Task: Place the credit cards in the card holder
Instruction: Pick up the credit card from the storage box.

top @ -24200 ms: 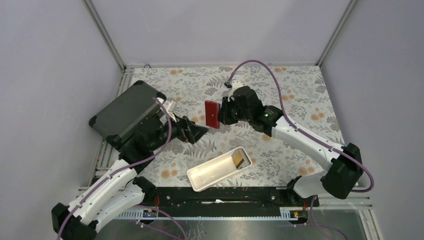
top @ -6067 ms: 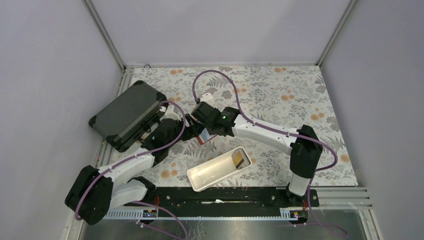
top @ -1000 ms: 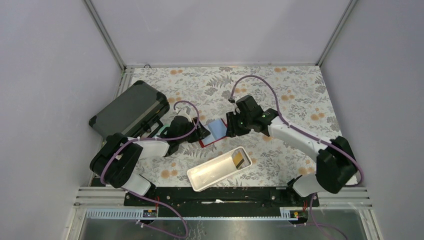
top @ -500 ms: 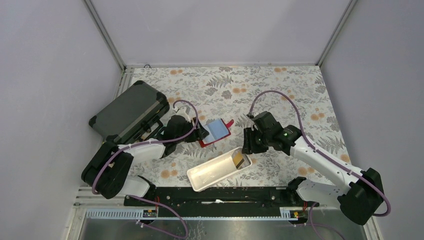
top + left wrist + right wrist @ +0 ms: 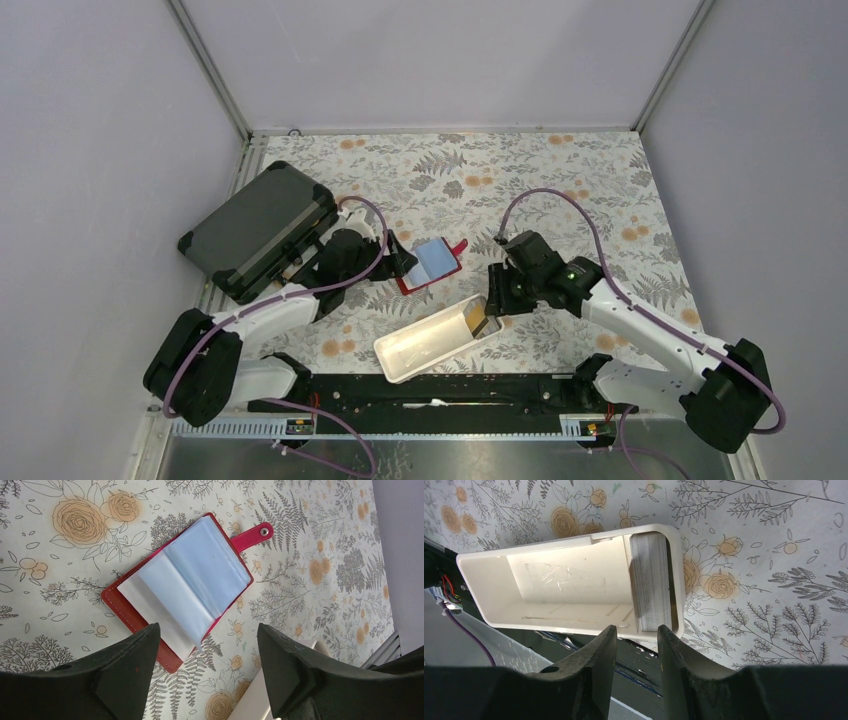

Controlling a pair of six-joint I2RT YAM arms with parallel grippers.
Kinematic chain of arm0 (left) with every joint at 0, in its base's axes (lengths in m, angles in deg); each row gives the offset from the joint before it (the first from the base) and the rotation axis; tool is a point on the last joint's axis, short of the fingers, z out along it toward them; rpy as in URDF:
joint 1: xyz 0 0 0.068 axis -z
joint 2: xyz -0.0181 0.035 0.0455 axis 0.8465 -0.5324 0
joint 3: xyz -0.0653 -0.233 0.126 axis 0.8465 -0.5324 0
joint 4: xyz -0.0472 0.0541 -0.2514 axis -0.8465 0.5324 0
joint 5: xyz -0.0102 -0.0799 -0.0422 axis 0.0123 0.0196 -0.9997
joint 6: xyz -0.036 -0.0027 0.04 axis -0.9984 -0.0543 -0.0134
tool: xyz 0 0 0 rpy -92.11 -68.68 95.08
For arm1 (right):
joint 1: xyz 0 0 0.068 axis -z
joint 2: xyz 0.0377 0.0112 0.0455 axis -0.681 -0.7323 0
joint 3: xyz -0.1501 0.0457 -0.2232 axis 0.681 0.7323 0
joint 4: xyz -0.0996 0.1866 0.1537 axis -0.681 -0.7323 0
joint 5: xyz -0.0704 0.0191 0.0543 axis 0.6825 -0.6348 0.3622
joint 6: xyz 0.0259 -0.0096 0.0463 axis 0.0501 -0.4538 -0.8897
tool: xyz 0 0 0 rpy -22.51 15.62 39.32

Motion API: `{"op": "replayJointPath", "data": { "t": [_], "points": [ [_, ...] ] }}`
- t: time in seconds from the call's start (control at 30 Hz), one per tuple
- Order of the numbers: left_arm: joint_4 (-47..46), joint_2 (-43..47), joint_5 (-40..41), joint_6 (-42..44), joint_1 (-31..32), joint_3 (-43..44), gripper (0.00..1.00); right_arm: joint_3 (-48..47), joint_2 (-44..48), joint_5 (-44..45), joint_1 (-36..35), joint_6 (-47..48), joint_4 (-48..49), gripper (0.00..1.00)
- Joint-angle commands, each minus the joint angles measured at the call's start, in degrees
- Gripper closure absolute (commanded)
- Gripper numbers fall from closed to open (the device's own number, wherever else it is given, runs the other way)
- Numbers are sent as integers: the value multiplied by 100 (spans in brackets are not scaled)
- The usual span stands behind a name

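Floral table cloth (image 5: pixel 560 170) is carrying the card holder (image 5: pixel 185 587), lying open left of centre. Left gripper (image 5: pixel 207 645) is hovering over it, jaws released. Right gripper (image 5: pixel 636 630), jaws also released, is hanging over the credit cards (image 5: pixel 651 582) stacked in the white tray's (image 5: pixel 569 572) right end.

Red card holder (image 5: pixel 247 537) showing light blue card sleeves (image 5: pixel 210 572); white tray (image 5: pixel 494 615); counter (image 5: pixel 300 555) patterned with orange roses, grey ferns.

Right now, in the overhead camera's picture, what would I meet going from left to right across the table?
The dark grey case → the red wallet, lying open → the robot's right hand.
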Motion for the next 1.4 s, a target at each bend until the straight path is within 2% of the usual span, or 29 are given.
{"op": "replayJointPath", "data": {
  "t": [0.0,0.37,0.57,0.73,0.8,0.9,1.03,1.2,1.27,1.37],
  "points": [
    [44,275,124,116,7,102,26,2,-130,108,-190,-43,177,58],
    [311,584,244,184,7,119,24,16,-625,253,-449,-21,418,63],
    [390,636,281,217,-2,137,23,62,-722,271,-470,-21,479,74],
    [445,701,283,223,1,146,23,93,-780,280,-475,-2,532,78],
    [457,743,258,265,0,146,23,81,-775,293,-471,6,538,83],
    [481,834,213,334,0,154,22,1,-757,333,-469,35,483,98],
    [707,1042,160,483,2,261,21,-390,-611,539,-469,239,155,100],
    [1194,1530,-351,528,6,559,20,-1326,-574,635,-469,819,-503,100],
    [1362,1687,-758,633,7,724,20,-1656,-646,542,-469,1054,-683,100],
    [1591,1790,-1683,810,15,971,21,-2030,-798,-85,-469,1429,-782,100]
  ]
}}
